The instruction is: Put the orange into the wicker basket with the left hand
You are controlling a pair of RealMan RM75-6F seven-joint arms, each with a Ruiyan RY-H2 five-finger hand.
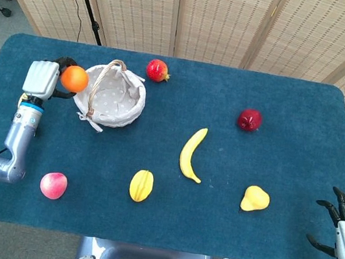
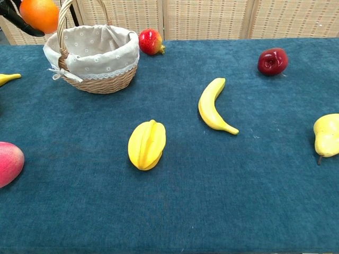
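Head view: dark blue cloth-covered table [image 1: 294, 109], woven folding screens [image 1: 223, 19] behind at 12 o'clock, grey floor at the left and front. Left hand [image 1: 44, 79] held orange [image 1: 74, 78] aloft, just at 9 o'clock of wicker basket [image 1: 109, 95] rim. Basket lined with pale fabric. Right hand [image 1: 344, 229] at table's 4 o'clock corner, fingers spread, holding nothing. Scattered on cloth: pomegranate [image 1: 157, 70], red apple [image 1: 249, 119], banana [image 1: 190, 153], pear [image 1: 255, 198], starfruit [image 1: 141, 185], pink fruit [image 1: 53, 185].
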